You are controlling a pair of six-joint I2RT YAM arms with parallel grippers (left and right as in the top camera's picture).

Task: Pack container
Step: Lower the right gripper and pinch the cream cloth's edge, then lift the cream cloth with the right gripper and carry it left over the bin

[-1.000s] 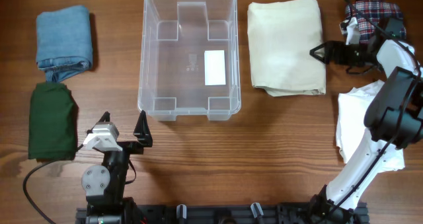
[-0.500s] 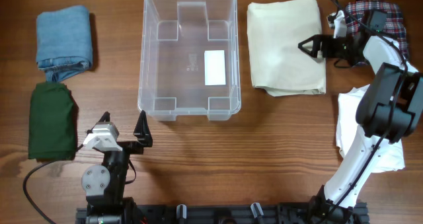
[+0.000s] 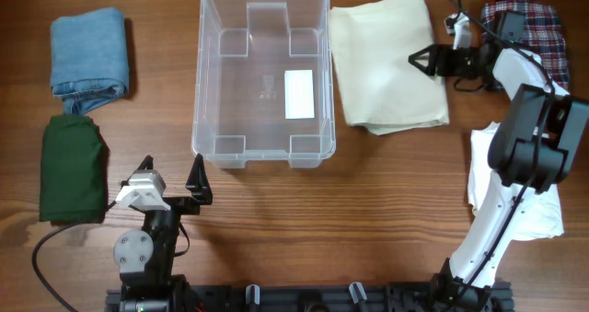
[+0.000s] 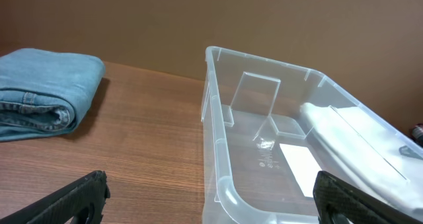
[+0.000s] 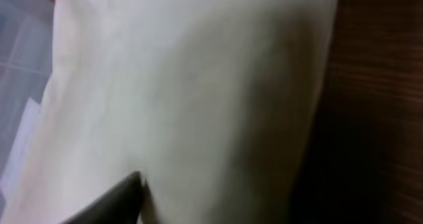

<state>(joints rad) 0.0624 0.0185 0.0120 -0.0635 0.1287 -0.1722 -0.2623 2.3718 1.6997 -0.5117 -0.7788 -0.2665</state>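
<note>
The clear container (image 3: 197,73) stands empty at the table's middle back, a white label on its base; it fills the right half of the left wrist view. A folded cream cloth (image 3: 382,68) lies just right of it, skewed. My right gripper (image 3: 425,60) is at that cloth's right edge. In the right wrist view the cloth (image 5: 198,85) fills the picture and one dark finger (image 5: 112,201) rests on it; the other finger is hidden. My left gripper (image 3: 172,165) is open in front of the container's near-left corner, nothing between its fingers (image 4: 79,197).
Folded blue jeans (image 3: 87,50) lie at the back left, also in the left wrist view (image 4: 39,85), with a dark green cloth (image 3: 72,169) in front of them. A plaid cloth (image 3: 529,17) sits at the back right and a white cloth (image 3: 515,202) by the right arm's base.
My right gripper has moved left and back onto the cream cloth's edge, and the cloth has shifted left toward the container and turned a little. The left arm has not moved.
</note>
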